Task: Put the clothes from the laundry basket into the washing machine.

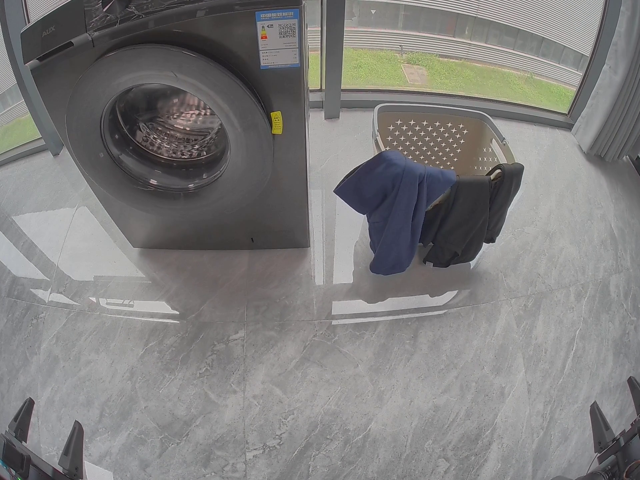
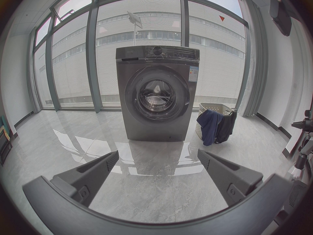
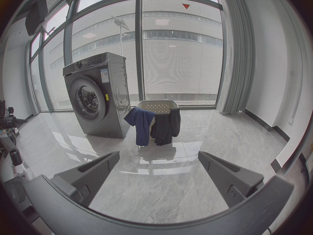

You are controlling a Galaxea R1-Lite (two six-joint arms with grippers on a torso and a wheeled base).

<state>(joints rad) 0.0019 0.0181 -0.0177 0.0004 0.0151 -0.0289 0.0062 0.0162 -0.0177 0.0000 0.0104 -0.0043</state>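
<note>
**Clothes draped on the basket rim, both grippers open and held back**

In the head view the grey front-loading washing machine stands at about 10 o'clock, its steel drum visible through the round front. The beige laundry basket sits on the floor at about 1 o'clock, just beside the machine at its 3 o'clock side. A blue garment hangs over the basket's near rim. Touching it at its 3 o'clock side are two dark garments, also draped over that rim.

The left gripper sits at 7 o'clock and the right gripper at 5 o'clock. Both have their jaws apart and hold nothing, well apart from the clothes.

Polished grey marble floor lies between them and the basket. A tall window runs behind at 12 o'clock, with a pale curtain at 2 o'clock.
</note>
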